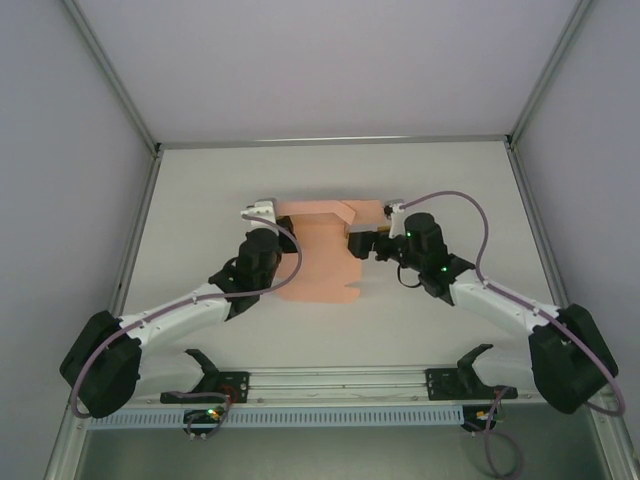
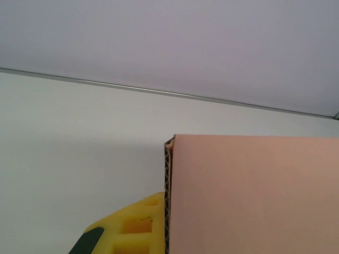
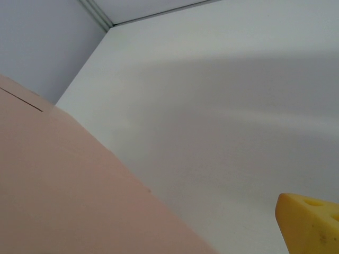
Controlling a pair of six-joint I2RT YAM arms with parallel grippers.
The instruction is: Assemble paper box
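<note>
The paper box (image 1: 322, 258) is a salmon-pink die-cut card held up above mid-table by my left gripper, with its far strip folded up. My left gripper (image 1: 280, 218) is at the card's far left corner. In the left wrist view one yellow finger (image 2: 136, 225) presses against the corrugated edge of the paper box (image 2: 254, 196), and the raised panel hides the other finger. My right gripper (image 1: 357, 243) is at the card's right edge, by a notch. In the right wrist view a single yellow fingertip (image 3: 312, 225) shows at the lower right, well apart from the paper box (image 3: 69, 196), which covers the other finger.
The white table (image 1: 200, 190) is walled by pale panels, with a metal frame rail (image 1: 335, 141) along its far edge. Both arm bases and a mounting rail (image 1: 340, 380) sit at the near edge. Cables loop above each wrist.
</note>
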